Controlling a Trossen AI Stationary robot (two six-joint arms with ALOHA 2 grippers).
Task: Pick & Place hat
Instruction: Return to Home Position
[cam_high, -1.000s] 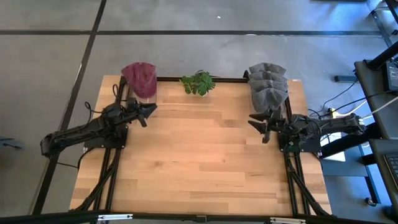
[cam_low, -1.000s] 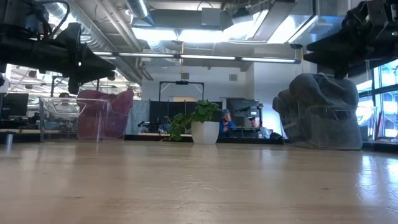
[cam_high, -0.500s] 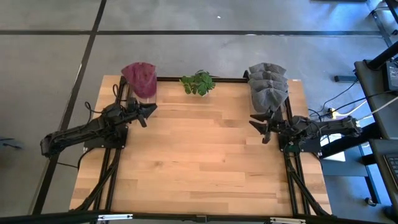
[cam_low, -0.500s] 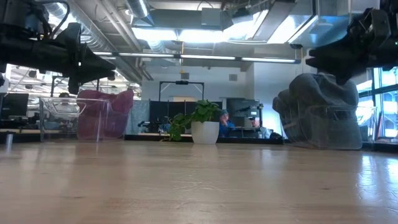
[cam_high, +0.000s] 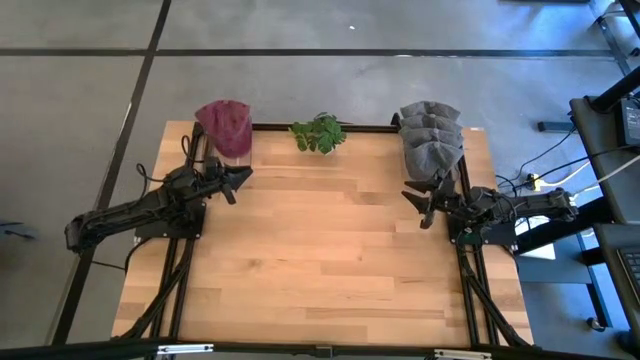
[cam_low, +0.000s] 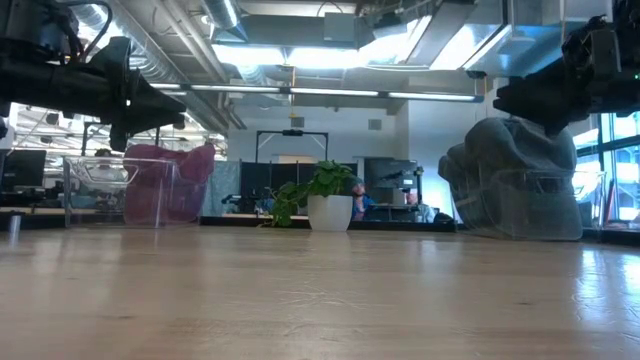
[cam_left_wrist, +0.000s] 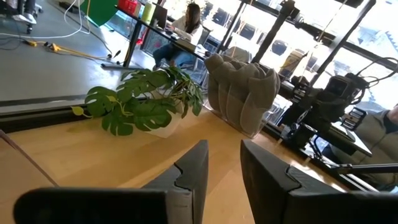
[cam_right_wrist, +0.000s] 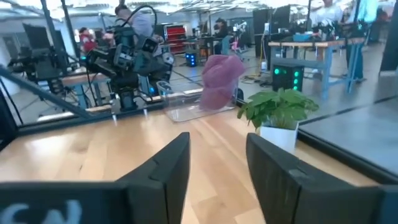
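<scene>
A stack of grey hats (cam_high: 432, 142) sits in a clear bin at the table's far right corner, and it also shows in the low view (cam_low: 512, 178) and the left wrist view (cam_left_wrist: 241, 93). A maroon hat (cam_high: 226, 124) sits in a clear bin at the far left corner, also visible from the right wrist (cam_right_wrist: 220, 78). My right gripper (cam_high: 412, 206) hovers open just on the near side of the grey stack, above the table (cam_low: 505, 98). My left gripper (cam_high: 240, 183) hovers open just on the near side of the maroon hat. Both sets of fingers are empty (cam_left_wrist: 224, 168) (cam_right_wrist: 217, 163).
A small potted plant (cam_high: 318, 133) stands at the middle of the table's far edge between the two bins. The wooden tabletop (cam_high: 320, 250) stretches between and on the near side of the arms. Desks, equipment and people show in the room beyond the table.
My right arm has sunk a little in the low view and drawn back slightly toward the table's right edge. Its fingers stay apart. The hats have not moved.
</scene>
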